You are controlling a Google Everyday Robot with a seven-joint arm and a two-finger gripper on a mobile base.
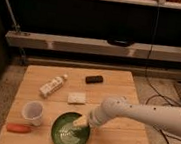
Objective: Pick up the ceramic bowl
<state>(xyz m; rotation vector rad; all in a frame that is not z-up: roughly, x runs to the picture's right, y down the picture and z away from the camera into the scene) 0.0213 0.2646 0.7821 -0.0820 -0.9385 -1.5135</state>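
Far left: orange carrot-like item (18,127), left of the ceramic bowl (67,134), at the front edge of the wooden table (121,91). Next: white plastic cup (33,112), upright, just left of the bowl. Behind-left of bowl: white bottle (52,85) lying on its side. The ceramic bowl sits flat near the front edge, mouth up; round, no long axis. Behind it: pale packet (76,98), then black object (94,79) farther back. At the bowl's right-rear rim: gripper (80,121), reaching in from the right; cannot tell whether parted or closed.

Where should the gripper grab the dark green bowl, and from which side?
Probably the rim of the round, shallow, glossy dark-green ceramic bowl, from above, at the edge under the gripper: the bowl sits upright and open with its rim exposed.
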